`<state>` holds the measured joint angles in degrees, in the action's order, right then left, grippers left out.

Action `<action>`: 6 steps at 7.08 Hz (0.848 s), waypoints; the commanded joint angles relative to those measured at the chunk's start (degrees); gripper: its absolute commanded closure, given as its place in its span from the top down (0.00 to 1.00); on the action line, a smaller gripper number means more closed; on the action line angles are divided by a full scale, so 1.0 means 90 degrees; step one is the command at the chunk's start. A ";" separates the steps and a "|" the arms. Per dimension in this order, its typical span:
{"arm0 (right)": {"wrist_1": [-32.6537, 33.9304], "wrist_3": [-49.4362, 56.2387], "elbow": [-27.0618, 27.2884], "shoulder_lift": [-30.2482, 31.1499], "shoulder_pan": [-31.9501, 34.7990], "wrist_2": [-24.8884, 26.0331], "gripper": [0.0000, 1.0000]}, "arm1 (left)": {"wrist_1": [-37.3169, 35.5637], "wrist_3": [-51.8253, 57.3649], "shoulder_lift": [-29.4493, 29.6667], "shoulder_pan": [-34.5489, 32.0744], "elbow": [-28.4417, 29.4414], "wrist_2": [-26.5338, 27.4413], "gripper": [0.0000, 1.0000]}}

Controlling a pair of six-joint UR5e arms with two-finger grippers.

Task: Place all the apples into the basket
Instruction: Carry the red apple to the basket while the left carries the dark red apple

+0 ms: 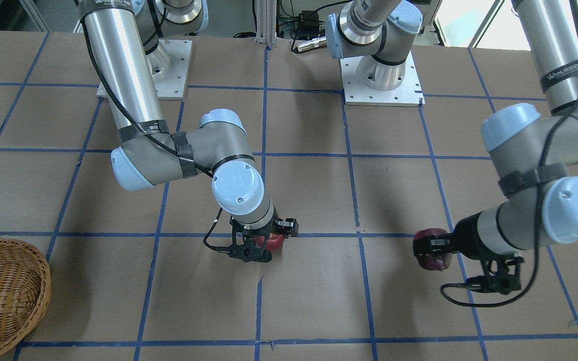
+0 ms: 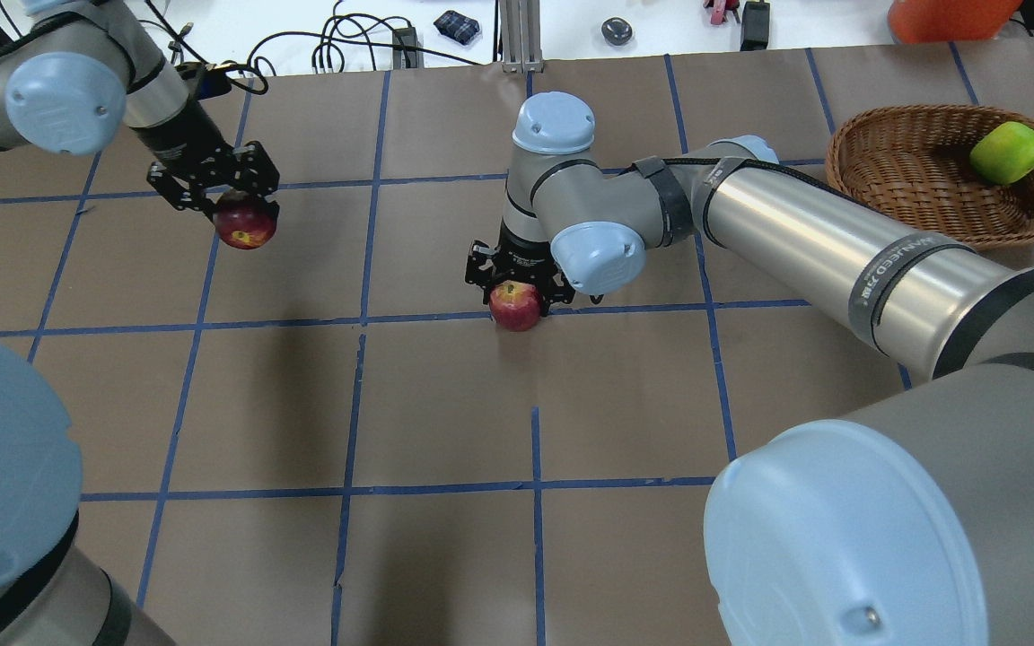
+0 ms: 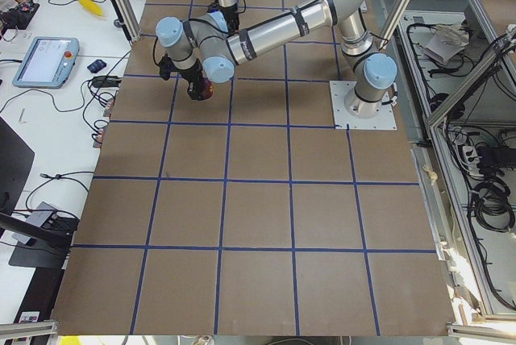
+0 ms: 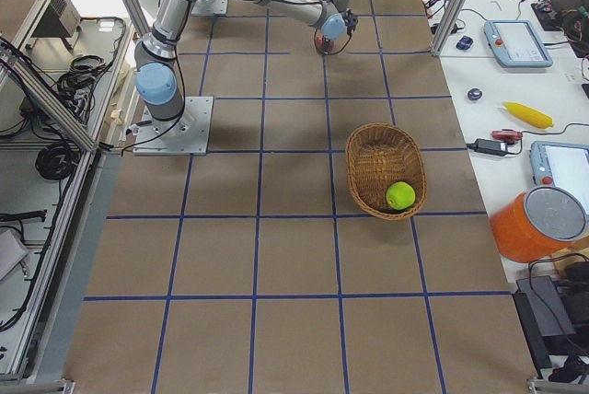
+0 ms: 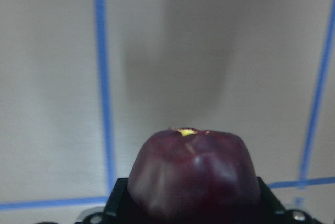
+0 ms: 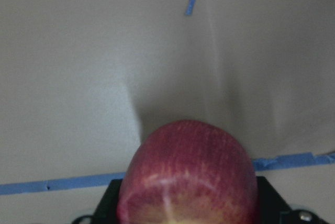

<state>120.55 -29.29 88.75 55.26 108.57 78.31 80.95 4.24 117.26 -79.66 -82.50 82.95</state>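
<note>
The bright yellow-green round apple lies inside the brown woven wicker basket, against its far wall, at the table's end on the robot's right. The red apple with a yellowish end is near the table's middle, beside a tape crossing, with the right gripper coming straight down on it and its jaws clamped on the fruit. The dark maroon apple is held clear of the surface toward the robot's left, the left gripper closed on its sides, its shadow falling well apart from it.

The brown paper-covered table is marked into squares by blue tape lines. Along its far edge runs a white bench carrying cables, a grey tablet-like pendant, a yellow banana-shaped thing and an orange round-lidded tub.

Whether the red apple rests on the paper or hangs just above it cannot be told. The front-facing view cuts the basket off at its corner, hiding the green apple. Both wrist views are blurred, the fingers showing only as black edges at the bottom
</note>
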 commanded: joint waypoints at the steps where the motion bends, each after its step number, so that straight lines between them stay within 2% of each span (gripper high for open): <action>1: -0.0276 0.0119 -0.0027 0.0546 -0.0535 0.0525 0.00 | -0.0272 -0.1870 -0.0119 -0.0949 -0.0383 -0.0212 0.32; 3: -0.1232 0.1420 -0.0047 0.1346 -0.1909 0.0634 0.00 | -0.1332 -0.3674 0.0183 -0.1750 -0.0423 -0.0222 0.32; 4: -0.1429 0.1960 -0.0037 0.1553 -0.2554 0.0848 0.00 | -0.1899 -0.4022 0.0329 -0.1986 -0.0414 -0.0251 0.32; 6: -0.1373 0.3305 -0.0057 0.1769 -0.3397 0.1481 0.00 | -0.2041 -0.5359 0.0671 -0.2824 -0.0423 -0.0193 0.34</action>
<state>108.27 -7.65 88.33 69.71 83.04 87.92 64.19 -37.33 121.46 -100.35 -86.27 80.82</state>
